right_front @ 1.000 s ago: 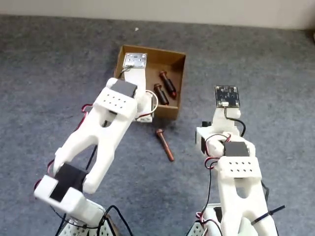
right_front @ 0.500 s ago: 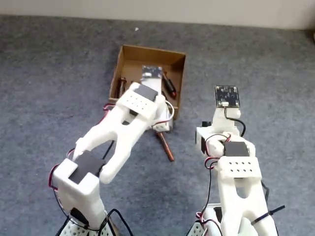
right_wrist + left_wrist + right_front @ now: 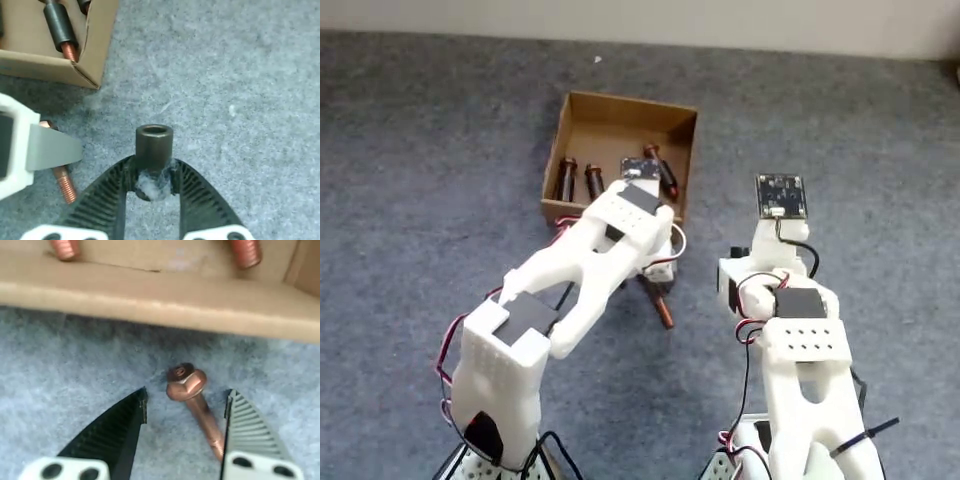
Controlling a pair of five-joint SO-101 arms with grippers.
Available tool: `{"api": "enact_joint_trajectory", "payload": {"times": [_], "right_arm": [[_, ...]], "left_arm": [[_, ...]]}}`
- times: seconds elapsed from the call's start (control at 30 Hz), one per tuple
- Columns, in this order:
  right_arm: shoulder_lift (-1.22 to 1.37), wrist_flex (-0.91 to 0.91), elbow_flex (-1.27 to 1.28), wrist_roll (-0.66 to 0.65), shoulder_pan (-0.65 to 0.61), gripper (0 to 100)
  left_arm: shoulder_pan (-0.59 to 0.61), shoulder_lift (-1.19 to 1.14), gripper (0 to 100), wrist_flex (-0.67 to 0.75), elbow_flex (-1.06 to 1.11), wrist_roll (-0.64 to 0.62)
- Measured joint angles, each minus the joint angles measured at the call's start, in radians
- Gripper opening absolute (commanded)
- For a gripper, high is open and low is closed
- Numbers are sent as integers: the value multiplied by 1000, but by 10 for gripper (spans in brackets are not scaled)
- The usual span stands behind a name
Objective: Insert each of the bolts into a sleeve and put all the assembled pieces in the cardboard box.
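Note:
A copper bolt [image 3: 193, 396] lies on the grey carpet just in front of the cardboard box [image 3: 150, 295]. My left gripper [image 3: 186, 394] is open, low over the carpet, with one finger on each side of the bolt's hex head. In the high view the left arm [image 3: 610, 240] covers most of the bolt [image 3: 663, 312]. My right gripper [image 3: 152, 172] is shut on a dark sleeve [image 3: 154, 144], held upright with its bore showing. The right arm [image 3: 790, 310] is to the right of the box [image 3: 620, 110]. Four assembled pieces [image 3: 578, 180] lie in the box.
The right wrist view shows the box's near corner [image 3: 95, 60], an assembled piece [image 3: 60, 30] inside it, the left gripper's finger [image 3: 50, 147] and the bolt's threaded end [image 3: 64, 182]. Open carpet [image 3: 240, 90] spreads to the right of the sleeve.
The left arm has swung out of the box, toward the right and the near side, and come down around the bolt. Two assembled pieces at the box's left have come into sight. The right arm is still.

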State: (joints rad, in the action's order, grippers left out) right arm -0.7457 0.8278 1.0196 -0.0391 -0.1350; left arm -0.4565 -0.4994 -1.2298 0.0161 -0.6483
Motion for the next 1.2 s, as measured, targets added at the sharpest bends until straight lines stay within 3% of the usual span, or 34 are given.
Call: {"api": "enact_joint_trajectory", "payload": {"times": [0.43, 0.77, 0.9, 1.2], "right_arm": [[0, 0, 0, 0, 0, 6], [0, 0, 0, 0, 0, 6], [0, 0, 0, 0, 0, 6], [0, 0, 0, 0, 0, 6]], "left_arm": [[-14, -51, 6, 17, -77, -8], [-12, -51, 5, 17, -80, -8], [-8, -40, 5, -55, -101, -3], [-5, 180, 5, -123, -11, 21]]}}
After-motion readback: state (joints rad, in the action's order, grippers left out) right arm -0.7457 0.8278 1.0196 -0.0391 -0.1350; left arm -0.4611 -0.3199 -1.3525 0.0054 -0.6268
